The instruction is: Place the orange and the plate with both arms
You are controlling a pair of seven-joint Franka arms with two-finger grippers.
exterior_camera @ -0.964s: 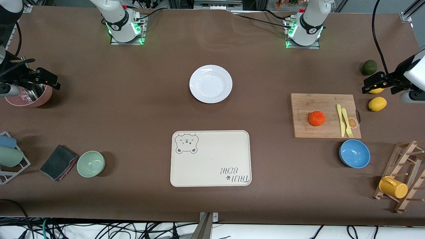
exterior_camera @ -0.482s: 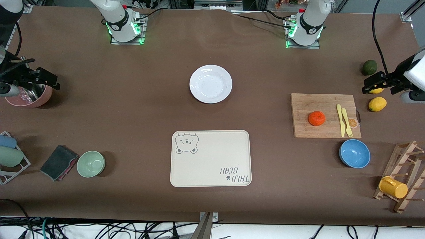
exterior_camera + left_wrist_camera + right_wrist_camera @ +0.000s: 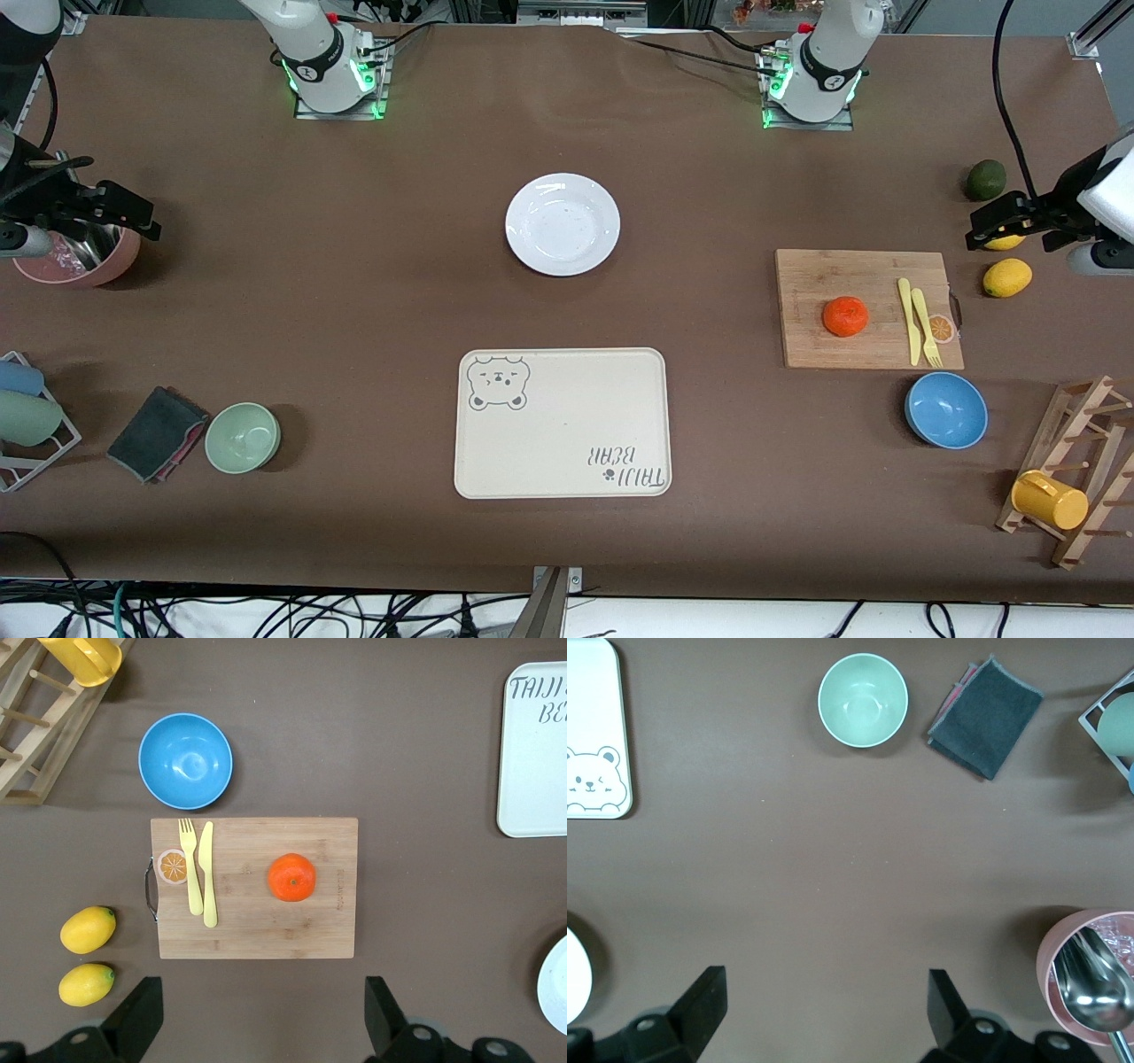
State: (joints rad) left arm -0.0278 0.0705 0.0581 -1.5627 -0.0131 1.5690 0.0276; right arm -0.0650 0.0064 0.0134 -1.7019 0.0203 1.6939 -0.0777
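The orange (image 3: 844,316) lies on a wooden cutting board (image 3: 864,270) toward the left arm's end of the table; it also shows in the left wrist view (image 3: 292,877). The white plate (image 3: 563,223) sits alone mid-table, farther from the front camera than the bear tray. My left gripper (image 3: 997,221) hangs open and empty over the lemons beside the board; in its wrist view (image 3: 263,1014) the fingers stand wide apart. My right gripper (image 3: 133,213) is open and empty over the pink bowl at the right arm's end, its fingers wide apart in its wrist view (image 3: 824,1005).
A beige bear-print tray (image 3: 563,424) lies nearer the front camera than the plate. A yellow knife and fork (image 3: 919,321) lie on the board. Blue bowl (image 3: 946,409), two lemons (image 3: 1006,277), dark green fruit (image 3: 985,180), mug rack (image 3: 1076,470), green bowl (image 3: 243,437), grey cloth (image 3: 158,432), pink bowl (image 3: 89,261).
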